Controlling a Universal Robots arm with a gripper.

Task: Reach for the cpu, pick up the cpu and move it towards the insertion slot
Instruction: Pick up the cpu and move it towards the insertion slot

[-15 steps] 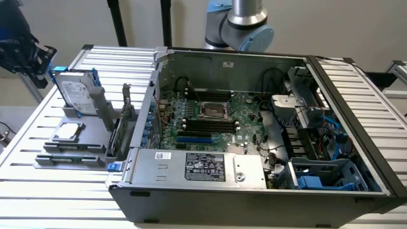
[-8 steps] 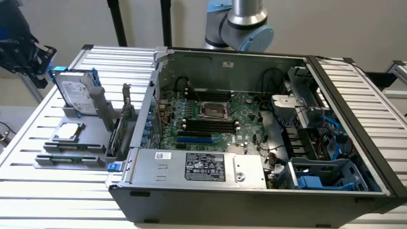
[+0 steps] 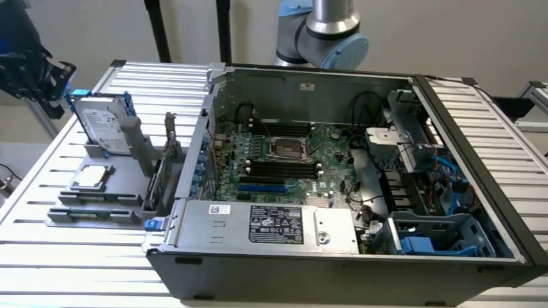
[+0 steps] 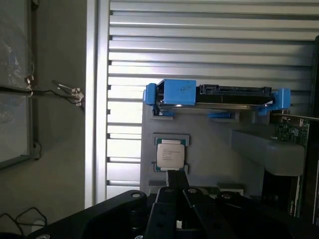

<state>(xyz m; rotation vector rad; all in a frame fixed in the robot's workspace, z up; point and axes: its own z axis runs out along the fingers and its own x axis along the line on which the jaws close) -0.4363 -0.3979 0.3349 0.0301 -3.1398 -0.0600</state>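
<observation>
The cpu (image 4: 171, 153) lies flat in a grey holder (image 4: 209, 149), beside an upright hard drive (image 3: 104, 128). The gripper (image 4: 176, 179) hovers well away from it, jaws together, empty.

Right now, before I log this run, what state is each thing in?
cpu: lying flat in the grey holder, silver face up, not gripped.
insertion slot: no chip in it, dark centre showing.
hard drive: standing upright in the grey holder.
computer case: side open, inside exposed.
gripper: well away from the cpu, not touching it.
</observation>
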